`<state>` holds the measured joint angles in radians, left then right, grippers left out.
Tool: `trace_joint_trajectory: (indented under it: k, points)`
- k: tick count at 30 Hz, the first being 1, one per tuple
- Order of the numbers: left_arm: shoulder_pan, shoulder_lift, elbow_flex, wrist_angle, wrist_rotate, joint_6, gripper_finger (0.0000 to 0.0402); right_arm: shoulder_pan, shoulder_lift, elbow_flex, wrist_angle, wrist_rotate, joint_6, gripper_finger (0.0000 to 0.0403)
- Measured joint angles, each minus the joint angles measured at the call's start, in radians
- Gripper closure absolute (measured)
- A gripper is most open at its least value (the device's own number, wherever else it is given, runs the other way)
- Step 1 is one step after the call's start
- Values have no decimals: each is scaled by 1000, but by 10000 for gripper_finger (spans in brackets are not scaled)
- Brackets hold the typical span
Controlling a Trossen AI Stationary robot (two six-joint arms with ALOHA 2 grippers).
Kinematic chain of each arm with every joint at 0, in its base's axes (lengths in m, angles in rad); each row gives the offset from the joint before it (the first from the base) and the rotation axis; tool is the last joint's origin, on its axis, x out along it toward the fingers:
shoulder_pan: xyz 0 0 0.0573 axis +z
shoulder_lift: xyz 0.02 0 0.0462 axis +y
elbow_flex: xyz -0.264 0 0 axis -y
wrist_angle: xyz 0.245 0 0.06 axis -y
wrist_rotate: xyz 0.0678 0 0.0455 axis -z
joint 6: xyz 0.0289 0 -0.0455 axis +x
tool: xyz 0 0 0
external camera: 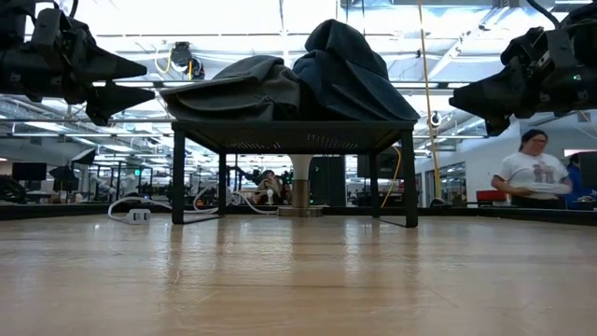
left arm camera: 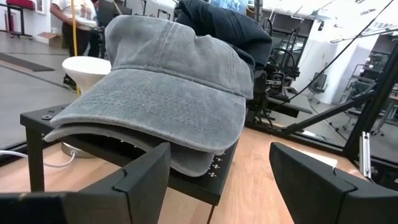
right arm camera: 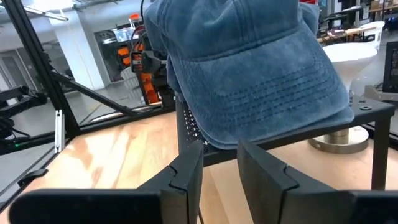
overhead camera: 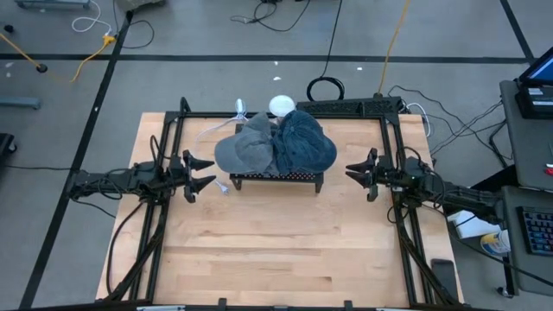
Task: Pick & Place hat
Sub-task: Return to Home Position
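Two caps lie on a low black perforated stand [overhead camera: 276,179] at the table's far middle. The grey cap [overhead camera: 244,151] [left arm camera: 168,93] is on the stand's left half, its brim overhanging the left edge. The dark blue cap [overhead camera: 304,145] [right arm camera: 261,68] is on the right half, brim over the right edge, its crown leaning against the grey one. My left gripper [overhead camera: 200,173] [left arm camera: 217,174] hovers open just left of the stand, level with the grey brim. My right gripper [overhead camera: 354,173] [right arm camera: 221,168] hovers right of the stand, open with a narrow gap, facing the blue brim.
A white funnel-shaped object [overhead camera: 281,105] stands behind the stand at the far edge, with white cables beside it. Black frame rails [overhead camera: 389,147] run along the table's left, right and far sides. Bare wood lies toward the near edge. A person [external camera: 536,173] stands in the room beyond.
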<state>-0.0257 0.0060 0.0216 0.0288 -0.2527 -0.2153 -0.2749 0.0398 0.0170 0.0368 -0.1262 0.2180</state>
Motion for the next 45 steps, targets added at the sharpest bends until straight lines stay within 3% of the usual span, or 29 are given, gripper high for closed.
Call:
trace_joint_trajectory:
  k: [16, 33, 45]
  points:
    - [0, 0, -3, 34, 0, -1, 148, 0, 6, 0, 3, -1, -2, 307]
    - [0, 0, -3, 39, 0, -1, 122, 0, 6, 0, 3, -1, -2, 307]
    - [0, 0, -3, 39, 0, -1, 140, 0, 6, 0, 4, -1, -2, 307]
